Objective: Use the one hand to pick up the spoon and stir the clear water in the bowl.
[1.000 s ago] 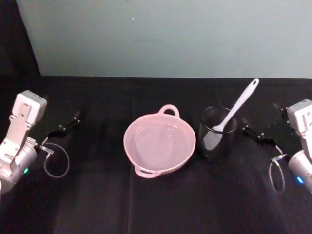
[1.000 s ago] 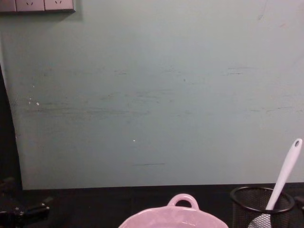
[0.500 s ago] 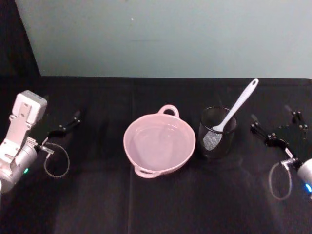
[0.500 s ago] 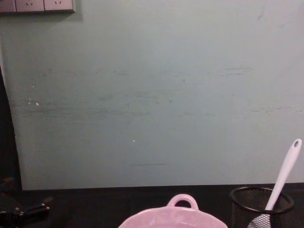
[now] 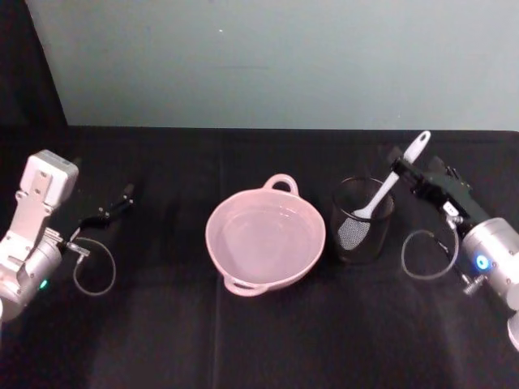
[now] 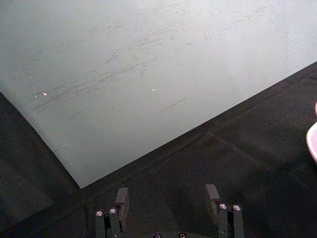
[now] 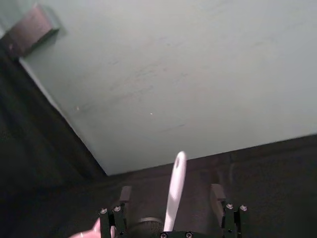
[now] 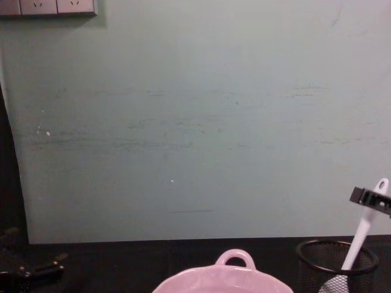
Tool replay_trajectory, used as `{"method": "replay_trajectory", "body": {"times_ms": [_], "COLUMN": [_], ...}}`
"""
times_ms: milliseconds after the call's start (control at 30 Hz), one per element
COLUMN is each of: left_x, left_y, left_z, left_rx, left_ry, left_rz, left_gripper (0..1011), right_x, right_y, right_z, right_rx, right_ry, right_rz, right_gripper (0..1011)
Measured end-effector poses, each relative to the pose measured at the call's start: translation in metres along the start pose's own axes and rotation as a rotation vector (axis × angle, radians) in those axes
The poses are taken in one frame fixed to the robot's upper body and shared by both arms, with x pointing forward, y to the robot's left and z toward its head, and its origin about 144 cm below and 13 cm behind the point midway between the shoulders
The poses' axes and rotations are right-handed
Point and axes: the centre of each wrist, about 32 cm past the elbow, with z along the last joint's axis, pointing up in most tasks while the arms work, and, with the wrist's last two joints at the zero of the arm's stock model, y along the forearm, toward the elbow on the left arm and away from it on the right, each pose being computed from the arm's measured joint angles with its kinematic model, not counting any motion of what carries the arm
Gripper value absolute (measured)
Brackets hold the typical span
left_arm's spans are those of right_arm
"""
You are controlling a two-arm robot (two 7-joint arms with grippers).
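Because its fingers (image 7: pixel 125 194) stand wide apart, one on each side of the white handle with a gap to both, the right gripper (image 7: pixel 170 196) holds nothing yet. It sits high on the spoon (image 5: pixel 379 194), close under the holed end of the handle, and reaches in from the robot's right.

The spoon leans in the black mesh cup (image 5: pixel 361 235), paddle head down inside and handle slanting up and away from the bowl (image 5: pixel 212 251). The pale pink bowl stands just beside the cup, on its left, on the black table (image 5: pixel 243 340). The clear water (image 5: pixel 265 239) in it shows only as a faint shine.

The step in hand is the pick-up, at the point just before the grasp, so most of the task is left to do. I judge that the next move calls for closing squarely on the handle. Then comes a lift along the spoon's own slant, so the head clears the mesh rim without tipping the cup, and a short carry left to dip the paddle into the water.

The left gripper (image 6: pixel 167 191) is parked well off at the table's left side, its fingers apart and empty.
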Motion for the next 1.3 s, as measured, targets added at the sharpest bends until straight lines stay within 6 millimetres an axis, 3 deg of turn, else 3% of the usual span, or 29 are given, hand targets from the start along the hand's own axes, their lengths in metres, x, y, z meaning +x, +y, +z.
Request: {"method": "replay_trajectory", "body": {"times_ms": [267,633,1100,1300], "left_x": [0.000,0.000,0.000,0.000], "left_y": [0.000,0.000,0.000,0.000], "left_z": [0.000,0.000,0.000,0.000], "left_rx": [0.000,0.000,0.000,0.000], "left_ry": [0.000,0.000,0.000,0.000], "left_rz": [0.000,0.000,0.000,0.000], "left_gripper": [1011,1011,1011,1011], "right_x": [0.020,0.043,0.039,0.042], "right_y": [0.016,0.015,0.006,0.008], "right_z": [0.014,0.026,0.026,0.022], "right_rx": [-0.021,-0.095,-0.102,-0.074], "right_ry": [0.186,0.365,0.321,0.293], "right_rz": [0.019,0.090,0.132,0.150], "right_gripper": [1003,1003,1003,869]}}
